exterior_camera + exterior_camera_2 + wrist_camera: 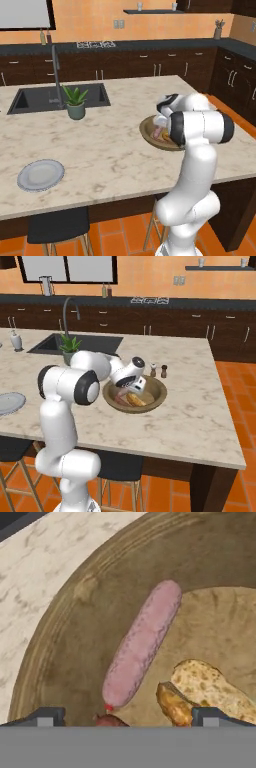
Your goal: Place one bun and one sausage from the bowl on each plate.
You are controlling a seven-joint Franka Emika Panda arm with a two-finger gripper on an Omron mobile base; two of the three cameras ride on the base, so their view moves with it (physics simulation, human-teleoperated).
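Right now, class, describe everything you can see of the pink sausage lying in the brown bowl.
The sausage is a slim, speckled pinkish cylinder with rounded ends and a small red tip at one end. It lies flat on the sloping inner wall of the bowl, whole and ungripped. A bun lies close beside its red-tipped end. The open gripper hovers above that end.

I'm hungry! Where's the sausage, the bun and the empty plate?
sausage (pixel 141 644), hand view, middle of its pink body.
bun (pixel 210 687), hand view, its tan crust.
plate (pixel 41 175), left base view, its flat centre.
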